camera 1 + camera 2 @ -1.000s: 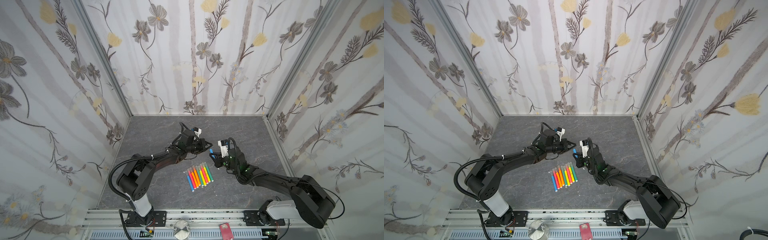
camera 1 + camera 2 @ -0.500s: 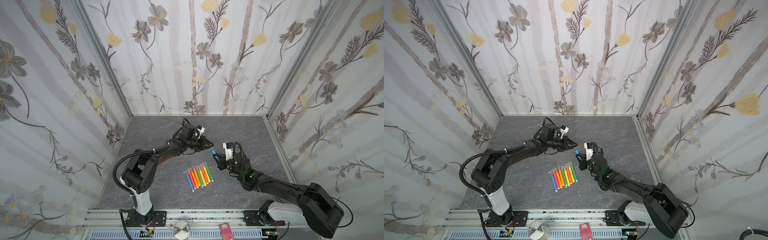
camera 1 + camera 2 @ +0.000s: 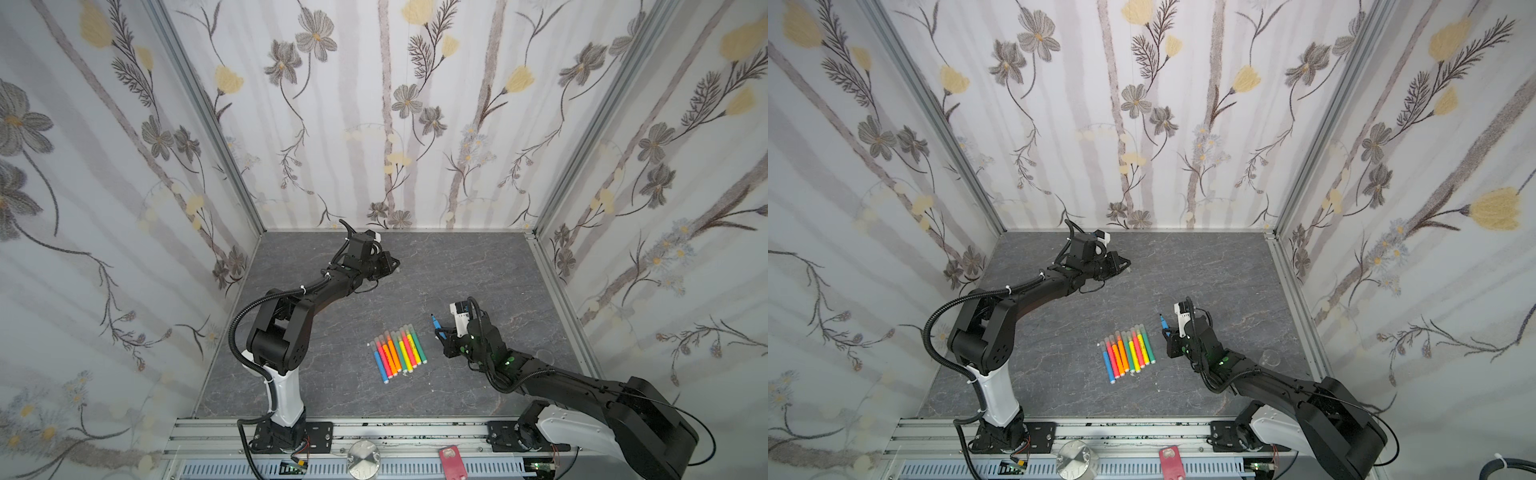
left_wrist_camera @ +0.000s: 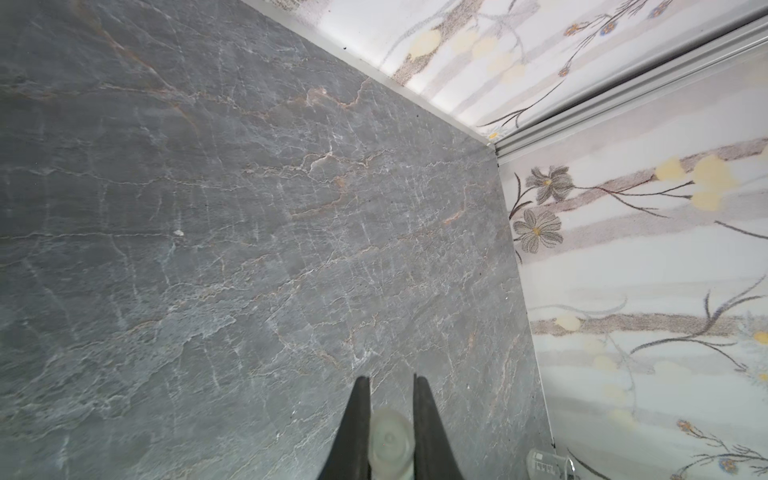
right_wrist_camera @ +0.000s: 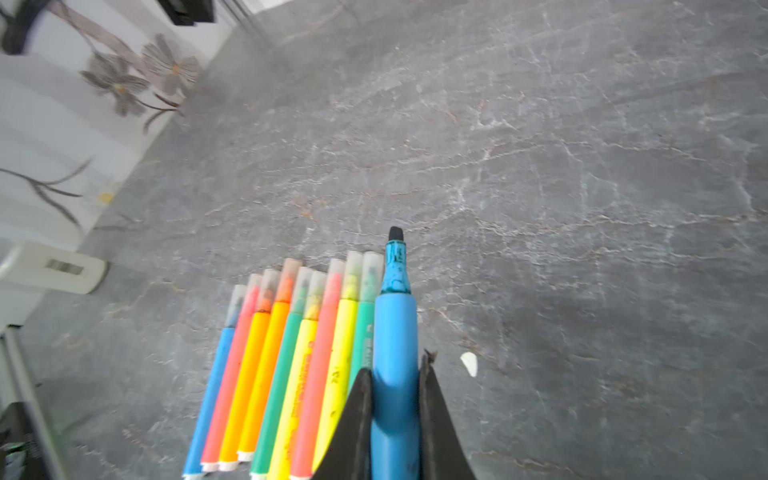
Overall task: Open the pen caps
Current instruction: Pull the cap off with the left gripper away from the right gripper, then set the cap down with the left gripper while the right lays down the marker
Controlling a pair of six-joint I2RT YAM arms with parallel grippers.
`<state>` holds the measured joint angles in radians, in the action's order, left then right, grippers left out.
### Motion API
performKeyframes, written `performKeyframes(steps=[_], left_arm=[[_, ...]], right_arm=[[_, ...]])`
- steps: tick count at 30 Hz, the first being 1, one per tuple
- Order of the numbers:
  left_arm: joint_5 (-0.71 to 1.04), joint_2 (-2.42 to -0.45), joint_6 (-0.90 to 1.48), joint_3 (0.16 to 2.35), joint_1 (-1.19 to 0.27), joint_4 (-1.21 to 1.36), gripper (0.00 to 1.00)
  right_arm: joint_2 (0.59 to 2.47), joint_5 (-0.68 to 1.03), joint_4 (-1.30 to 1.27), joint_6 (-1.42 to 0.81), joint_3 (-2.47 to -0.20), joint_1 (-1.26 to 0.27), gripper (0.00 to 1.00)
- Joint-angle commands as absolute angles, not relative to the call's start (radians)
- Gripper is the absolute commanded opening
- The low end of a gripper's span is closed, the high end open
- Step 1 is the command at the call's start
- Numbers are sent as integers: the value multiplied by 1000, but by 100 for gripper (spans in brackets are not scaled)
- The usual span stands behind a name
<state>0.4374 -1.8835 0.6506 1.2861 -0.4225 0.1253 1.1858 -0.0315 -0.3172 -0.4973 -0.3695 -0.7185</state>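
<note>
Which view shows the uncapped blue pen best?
The right wrist view: the blue pen is close up, bare dark tip clear, barrel clamped in the right gripper. Both top views show it small; the left wrist view lacks it.

pens: blue, pink, orange, green, yellow
blue pen: dark tip
pen cap: whitish, prob. translucent
table: grey, pale veins
walls: white, grey/yellow floral

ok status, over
left claw shut on small translucent plastic cap. right claw shut on uncapped blue pen. nine capped pens in a row. nothing blocking.
</note>
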Motion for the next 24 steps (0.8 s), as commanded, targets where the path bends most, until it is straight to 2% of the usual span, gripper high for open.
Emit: performKeyframes(steps=[1,12,16,24], left_arm=[[408,-1887,607,1268,-402,90,0],[362,-2101,536,1531,-386,-142,0],[340,-2178,535,1615,-384,-208,0],[314,-2293,520,1758,-378,-337,0]], right_arm=[[1260,-151,-259,-465,-413,-711,0],[1480,-353,-147,-475,-540,-685,0],[1509,-387,-121,-488,-552,-683,0],[1522,-417,-81,-486,-556,-671,7]])
